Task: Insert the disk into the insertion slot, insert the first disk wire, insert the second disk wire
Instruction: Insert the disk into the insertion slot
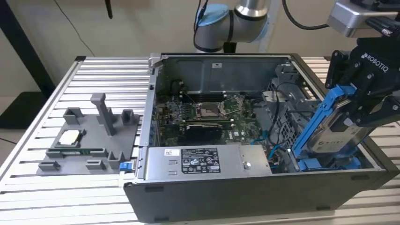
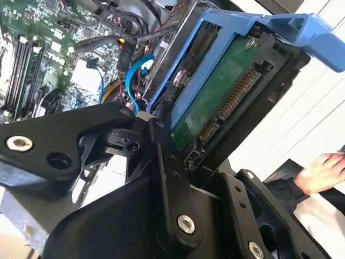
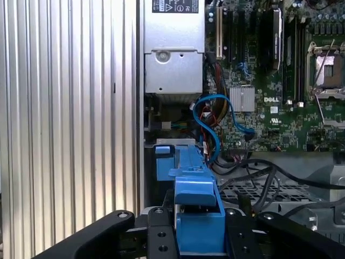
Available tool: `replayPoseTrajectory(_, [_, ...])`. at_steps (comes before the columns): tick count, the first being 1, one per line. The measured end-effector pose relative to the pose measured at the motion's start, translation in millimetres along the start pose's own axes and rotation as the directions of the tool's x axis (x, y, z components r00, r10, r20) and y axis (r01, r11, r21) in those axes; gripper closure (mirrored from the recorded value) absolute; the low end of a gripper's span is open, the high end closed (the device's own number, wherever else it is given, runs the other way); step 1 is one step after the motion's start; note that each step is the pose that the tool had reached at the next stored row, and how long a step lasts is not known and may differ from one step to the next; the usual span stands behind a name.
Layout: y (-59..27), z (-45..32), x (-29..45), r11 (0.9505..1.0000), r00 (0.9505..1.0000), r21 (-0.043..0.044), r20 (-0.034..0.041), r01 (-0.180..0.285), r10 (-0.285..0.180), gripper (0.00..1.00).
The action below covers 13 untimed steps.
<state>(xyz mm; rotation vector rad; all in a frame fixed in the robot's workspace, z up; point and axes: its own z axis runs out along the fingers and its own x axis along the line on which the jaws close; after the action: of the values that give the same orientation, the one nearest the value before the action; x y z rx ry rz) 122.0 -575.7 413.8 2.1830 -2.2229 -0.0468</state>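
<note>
bench (image 1: pixel 37 197): one, of ribbed metal slats; bare strips lie along its near edge and at the exterior view's left.
case (image 1: pixel 250 197): one open computer case on the bench, open face upward, with its dark near wall close to the bench's near edge.
power-supply box (image 1: pixel 206 161): one, silver and labelled, just inside the near wall.
disk (image 1: pixel 331 136): one, in a bright blue carrier, at the exterior view's right end of the case. It is tilted, with its lower end down inside the case and its upper end above the rim. The second wrist view shows its green underside (image 2: pixel 215 97).
tool (image 1: pixel 362 110): one, clamped on the disk, with a black finger (image 3: pixel 156 232) on each side of the blue carrier (image 3: pixel 188 178).
blue bay parts (image 1: pixel 312 164): a cluster on the case floor just below the disk's lower end; I cannot tell the number.
blue cable (image 3: pixel 210 118): one loop beside the power-supply box, with thin dark wires near it.
motherboard (image 1: pixel 206 117): one, green, flat on the case floor, with one socket (image 1: pixel 209 110) and open air above it.
fixture tray (image 1: pixel 87 145): one, grey, just beside the case at the exterior view's left, with free bench beyond it.
arm (image 1: pixel 234 18): one, rising behind the far wall.
hand (image 2: pixel 323 170): one, a person's, beyond the disk and apart from it.
</note>
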Motion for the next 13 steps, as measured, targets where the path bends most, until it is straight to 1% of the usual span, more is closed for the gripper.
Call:
replayPoseTrajectory(6, [-0.7, 5.3, -0.2, 1.0000, 1.0000, -0.0001, 0.0062, 0.000, 0.000, 0.67])
replayPoseTrajectory(8, [-1.1, 7.6, -0.2, 1.0000, 0.9999, -0.0001, 0.0103, 0.001, -0.001, 0.67])
replayPoseTrajectory(10, [-1.3, 9.4, -0.3, 1.0000, 0.9999, -0.0003, 0.0123, 0.001, -0.001, 0.67])
replayPoseTrajectory(13, [-1.8, 14.4, -0.2, 1.0000, 0.9999, -0.0003, 0.0163, 0.001, -0.001, 0.67])
